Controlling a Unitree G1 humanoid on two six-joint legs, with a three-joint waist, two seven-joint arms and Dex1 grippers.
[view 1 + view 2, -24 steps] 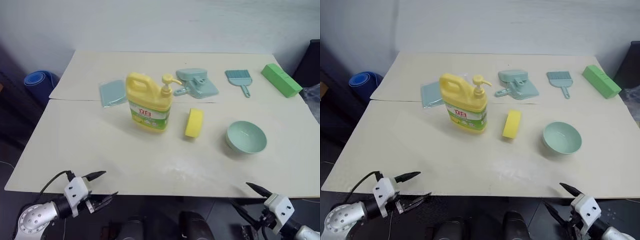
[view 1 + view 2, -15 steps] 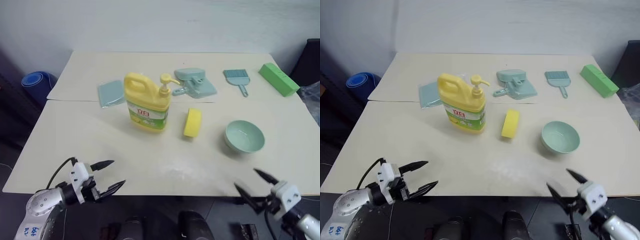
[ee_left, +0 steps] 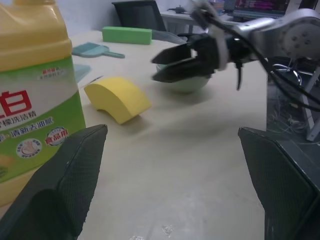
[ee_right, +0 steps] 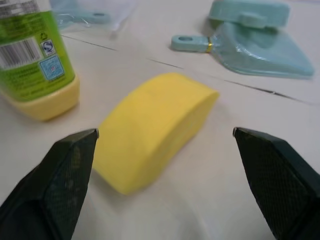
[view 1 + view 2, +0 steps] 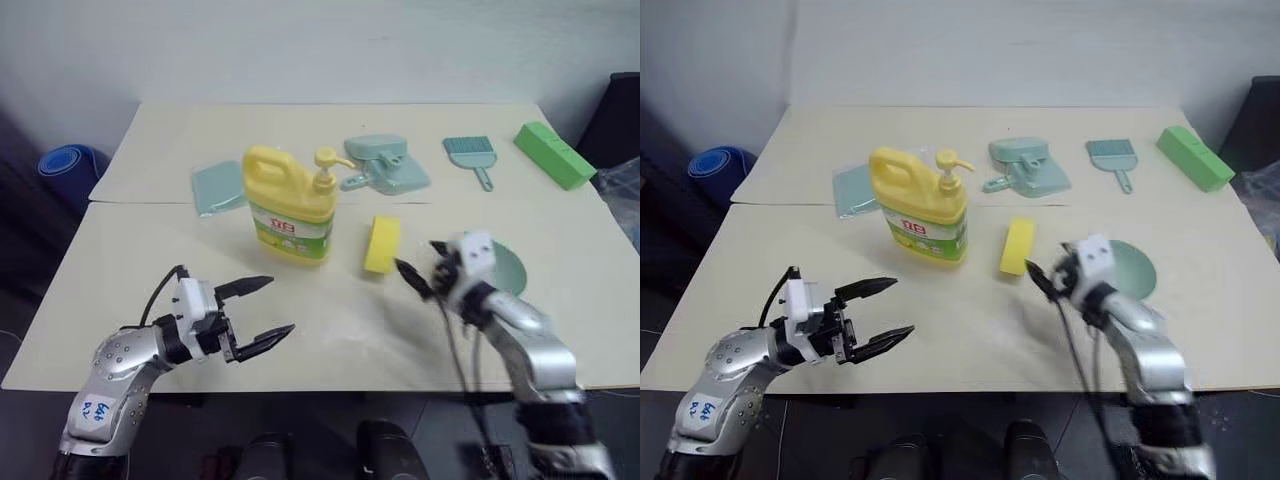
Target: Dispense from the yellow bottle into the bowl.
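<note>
On the cream table (image 5: 150, 260) stood the large yellow plastic pump jug (image 5: 288, 205), green-labelled, upright left of the pale mint bowl (image 5: 508, 268); both the left gripper (image 5: 262, 312) and right gripper (image 5: 422, 268) gaped empty.

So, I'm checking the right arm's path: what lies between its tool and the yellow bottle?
In the right wrist view, the yellow sponge lies between the open right tool and the yellow bottle.

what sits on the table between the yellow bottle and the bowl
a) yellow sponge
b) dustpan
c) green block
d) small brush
a: the yellow sponge stands on edge on the table, with the yellow bottle to one side and the bowl to the other.
</note>
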